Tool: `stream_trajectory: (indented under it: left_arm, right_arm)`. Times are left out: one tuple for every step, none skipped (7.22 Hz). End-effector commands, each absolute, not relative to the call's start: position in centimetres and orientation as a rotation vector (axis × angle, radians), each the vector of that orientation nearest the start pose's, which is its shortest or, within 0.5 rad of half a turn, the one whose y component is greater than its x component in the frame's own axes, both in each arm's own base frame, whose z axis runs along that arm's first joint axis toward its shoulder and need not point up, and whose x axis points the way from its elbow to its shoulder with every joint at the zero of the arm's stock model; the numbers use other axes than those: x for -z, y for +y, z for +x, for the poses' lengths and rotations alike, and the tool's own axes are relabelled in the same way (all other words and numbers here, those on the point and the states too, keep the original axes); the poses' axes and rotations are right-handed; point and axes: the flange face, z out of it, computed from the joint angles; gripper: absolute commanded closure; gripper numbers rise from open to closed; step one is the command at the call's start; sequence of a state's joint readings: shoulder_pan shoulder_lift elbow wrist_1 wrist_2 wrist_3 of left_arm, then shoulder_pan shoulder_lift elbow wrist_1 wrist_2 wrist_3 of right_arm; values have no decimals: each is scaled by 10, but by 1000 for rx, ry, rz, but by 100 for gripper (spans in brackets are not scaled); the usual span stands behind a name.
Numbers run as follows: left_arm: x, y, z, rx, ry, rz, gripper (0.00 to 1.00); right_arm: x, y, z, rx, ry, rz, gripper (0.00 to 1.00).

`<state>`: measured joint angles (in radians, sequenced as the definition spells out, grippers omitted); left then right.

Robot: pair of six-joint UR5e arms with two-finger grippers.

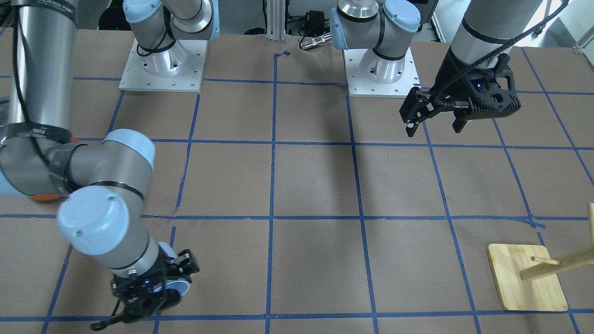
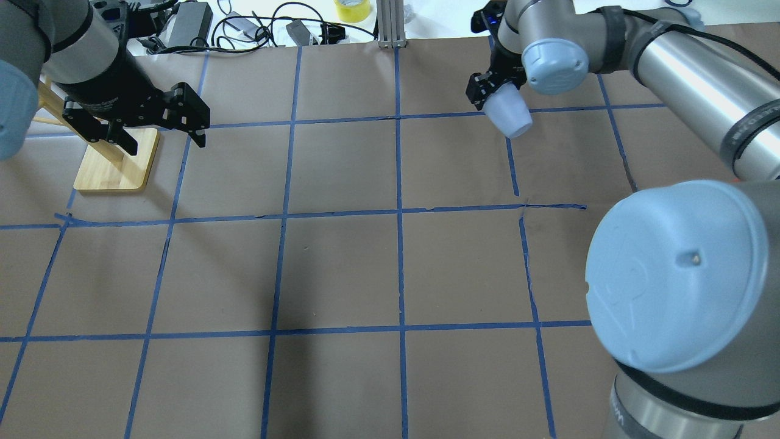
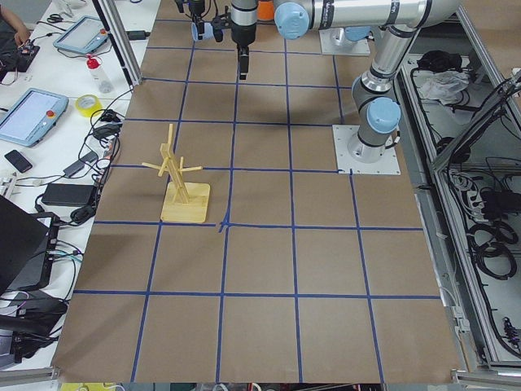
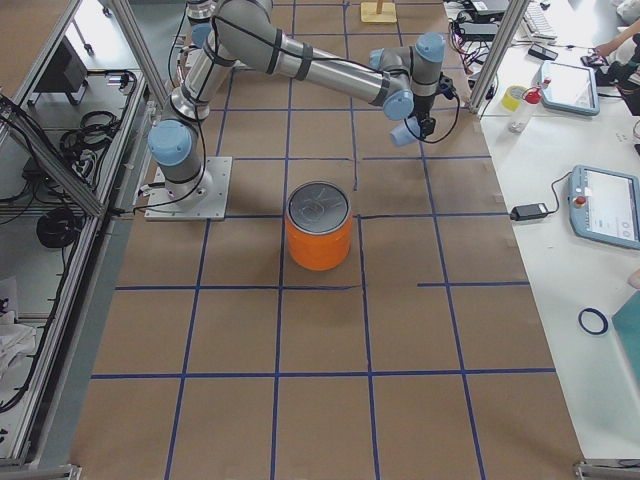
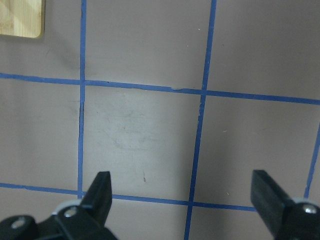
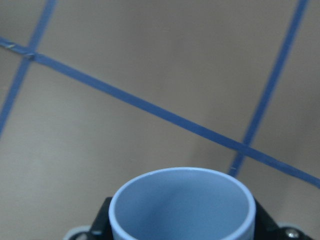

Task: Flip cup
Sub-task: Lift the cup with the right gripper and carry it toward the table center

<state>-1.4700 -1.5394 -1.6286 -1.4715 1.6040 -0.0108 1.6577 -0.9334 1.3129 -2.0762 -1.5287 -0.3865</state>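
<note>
Above the table [image 2: 341,268], the right gripper [image 2: 495,97] clasps the cup [image 2: 510,114] tilted; the left gripper [image 2: 166,143] hovers spread.

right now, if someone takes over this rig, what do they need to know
Left gripper: open, empty, hanging over the table beside the stand.
Right gripper: shut on the cup, which is held tilted above the table; the right wrist view looks into its open mouth.
The can stands apart, nearer the robot's base.
Done: cup grasped and lifted.
Left: probably finish the turn, set the cup down, release.
</note>
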Motion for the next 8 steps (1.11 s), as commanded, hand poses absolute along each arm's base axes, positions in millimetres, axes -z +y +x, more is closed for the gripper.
stream_trajectory:
  left_arm:
    - [-483, -498, -79, 109, 3099, -173, 0]
    - [-484, -497, -79, 112, 3098, -171, 0]
    - [-484, -497, -79, 111, 3096, -171, 0]
    - [-484, -496, -80, 105, 3100, -171, 0]
    - [-485, -495, -79, 104, 3095, -173, 0]
    - [-484, -495, -79, 102, 3094, -173, 0]
    - [-484, -496, -79, 104, 3094, -171, 0]
    - [-480, -498, -79, 90, 3094, -170, 0]
  right_arm:
    - [-271, -658, 336, 201, 2918, -1074, 100]
    - [-269, -636, 377, 204, 2875, -1171, 100]
    - [-263, -623, 400, 197, 2753, -1420, 100]
    - [-261, -612, 410, 187, 2676, -1571, 100]
    - [-255, -594, 430, 170, 2556, -1770, 100]
    - [-246, -584, 437, 141, 2407, -1979, 100]
    - [-235, -579, 435, 155, 2293, -2110, 100]
    - [-221, -573, 436, 188, 2268, -2142, 100]
